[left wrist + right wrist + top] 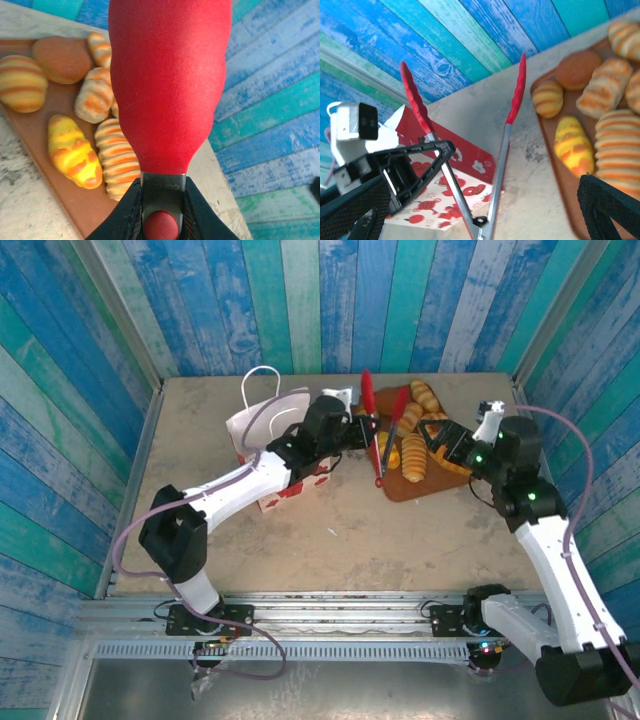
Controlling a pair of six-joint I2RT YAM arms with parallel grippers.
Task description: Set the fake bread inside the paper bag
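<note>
**A:** Risks from here?

**B:** The paper bag [258, 425] sits toward the left edge of the table [330, 530], with the left forearm lying across it. It could be tipped, or its mouth crushed, by any sweep of that arm. Just beyond, the tongs [515, 92] are clamped by one metal leg only in the left gripper [350, 428]. The other leg is splayed free, so no squeeze is possible as gripped, and twisting in the grip is likely.

**A:** Right side?

**B:** The right gripper [438, 436] is spread wide with nothing held, close to the tongs. A clash is possible there.

**A:** Containers?

**B:** The bag's contents cannot be told. All visible fake bread [415, 452] lies on the brown board [565, 192] toward the far right corner.
</note>
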